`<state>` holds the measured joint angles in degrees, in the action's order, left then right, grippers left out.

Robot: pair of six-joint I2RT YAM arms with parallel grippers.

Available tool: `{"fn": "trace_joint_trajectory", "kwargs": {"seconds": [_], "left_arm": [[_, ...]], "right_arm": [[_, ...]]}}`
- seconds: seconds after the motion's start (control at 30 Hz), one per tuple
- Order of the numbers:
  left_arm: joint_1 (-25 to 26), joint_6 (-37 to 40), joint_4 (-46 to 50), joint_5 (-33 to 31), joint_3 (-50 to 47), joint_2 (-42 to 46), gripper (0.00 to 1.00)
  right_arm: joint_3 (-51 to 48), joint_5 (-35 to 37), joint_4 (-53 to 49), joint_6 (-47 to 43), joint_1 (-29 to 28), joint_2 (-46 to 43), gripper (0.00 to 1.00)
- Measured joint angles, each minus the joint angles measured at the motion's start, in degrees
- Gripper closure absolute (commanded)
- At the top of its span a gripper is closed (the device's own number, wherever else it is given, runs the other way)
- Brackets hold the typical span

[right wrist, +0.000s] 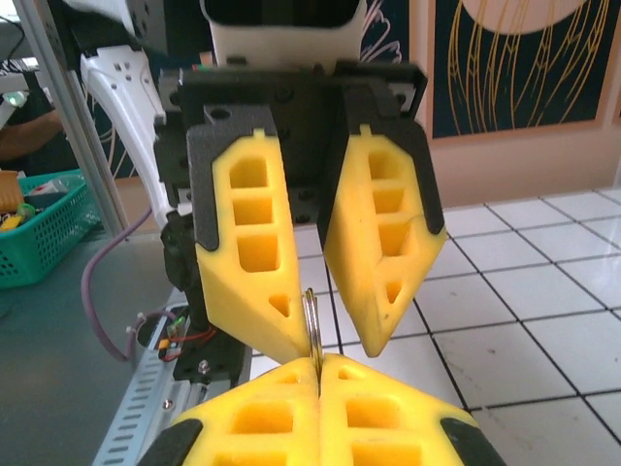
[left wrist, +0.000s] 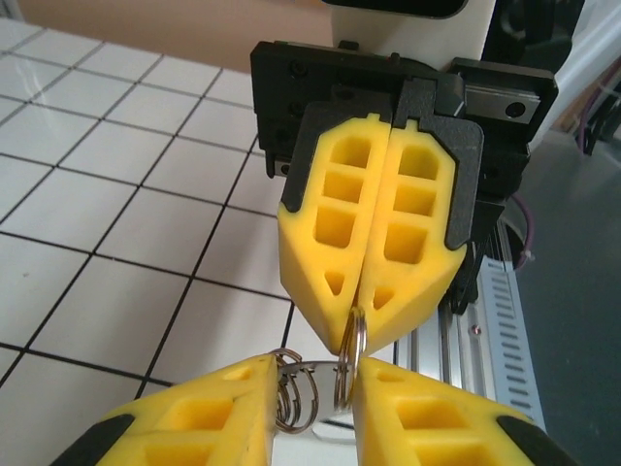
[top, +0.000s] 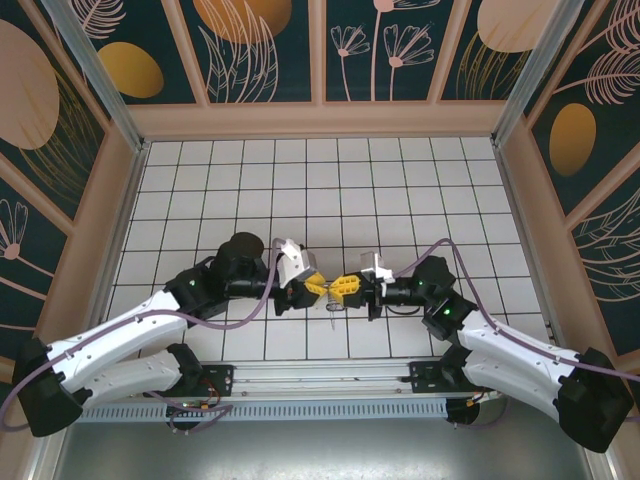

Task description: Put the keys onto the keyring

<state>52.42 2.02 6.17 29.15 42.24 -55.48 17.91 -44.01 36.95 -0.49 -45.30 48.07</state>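
My two grippers meet tip to tip above the table's near middle. My right gripper (top: 346, 287) (right wrist: 318, 363) is shut on the keyring (right wrist: 310, 318), a thin silver split ring seen edge-on that sticks up from its yellow fingertips. My left gripper (top: 317, 285) (left wrist: 315, 374) stands open around that keyring (left wrist: 350, 340), which lies close to one of its fingers (right wrist: 254, 291); the other finger stands apart. Between the left fingers hang several small wire rings (left wrist: 291, 393) and the flat silvery keys (left wrist: 325, 386). A small silvery piece of the keys (top: 331, 311) dangles below both grippers.
White tiled table floor (top: 330, 190) stretches behind the grippers, boxed in by patterned walls. A metal rail (top: 320, 375) runs along the near edge between the arm bases. A green basket (right wrist: 39, 228) sits off the table beyond the left arm.
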Motion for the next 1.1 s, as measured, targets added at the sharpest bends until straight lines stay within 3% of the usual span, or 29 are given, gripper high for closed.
{"fn": "trace_joint_trajectory", "kwargs": {"seconds": [0.43, 0.6, 0.77, 0.8, 0.93, 1.1], "left_arm": [[0.04, -4.17, -7.78, 0.48, -3.37, 2.49, 0.81], [0.09, -4.94, -9.42, 1.79, -3.37, 1.46, 0.99], [0.09, -4.68, -9.44, 1.77, -3.37, 1.29, 1.00], [0.09, -4.63, -9.35, 1.62, -3.37, 1.33, 1.00], [0.26, -2.84, -5.64, -0.39, -1.92, 1.05, 1.00], [0.26, 2.38, 4.83, -4.94, 5.60, -2.64, 1.00]], "right_arm": [[-1.62, -0.68, 9.22, 4.17, 0.63, 1.01, 1.00], [-1.68, -0.63, 9.64, 4.33, 0.90, 1.01, 1.00], [-1.88, -0.59, 9.60, 4.48, 1.11, 0.98, 1.00], [-1.88, -0.50, 9.49, 4.42, 1.11, 0.98, 0.97], [-1.79, 1.25, 5.73, 2.60, 1.05, -0.17, 0.71], [-0.42, 5.40, -4.66, -2.86, 1.05, -4.15, 0.66]]}}
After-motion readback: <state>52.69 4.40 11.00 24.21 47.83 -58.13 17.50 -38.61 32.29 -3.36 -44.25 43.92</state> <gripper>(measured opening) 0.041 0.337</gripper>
